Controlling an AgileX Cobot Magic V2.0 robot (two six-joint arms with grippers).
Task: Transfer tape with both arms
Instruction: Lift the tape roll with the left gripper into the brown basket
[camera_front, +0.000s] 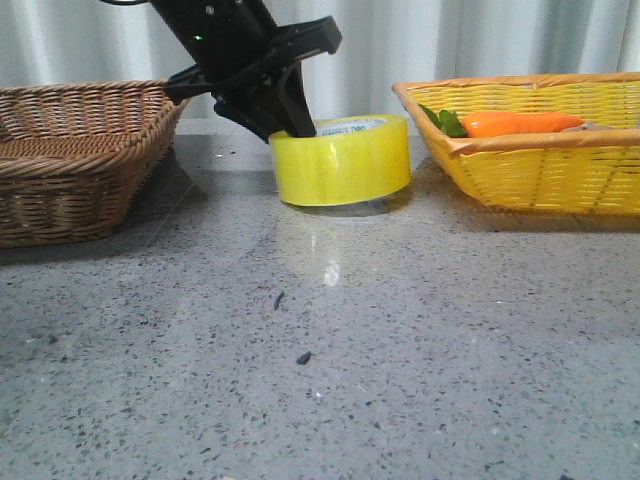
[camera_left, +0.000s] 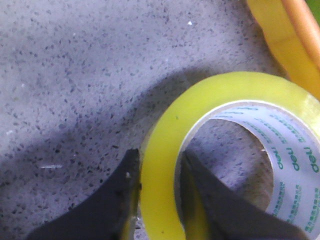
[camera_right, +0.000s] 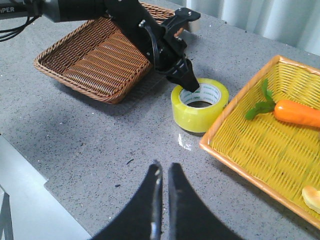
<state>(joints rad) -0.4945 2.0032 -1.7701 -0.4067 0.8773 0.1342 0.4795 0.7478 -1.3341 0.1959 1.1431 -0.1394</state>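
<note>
Your tape roll (camera_front: 343, 160) sits tilted on the grey speckled desk (camera_front: 330, 370), upper centre of the front frame, between the brown wicker basket (camera_front: 70, 155) at the left edge and the yellow wicker basket (camera_front: 540, 150) at the right. The roll lies close to the yellow basket's near corner; you cannot tell if they touch. Your left tool (camera_front: 290, 120) comes down from the upper left and straddles the roll's wall: in the left wrist view one finger (camera_left: 107, 205) is outside the yellow band, the other inside the white core with green print, both pressed against the tape (camera_left: 160, 195), so the tool is clamped on the roll. Your right tool (camera_right: 163, 200) shows at bottom centre of its wrist view, above bare desk, well apart from the roll, fingers drawn together with only a thin slit between, holding nothing. A carrot (camera_right: 300, 114) with green leaves lies in the yellow basket, mid right of that view.
</note>
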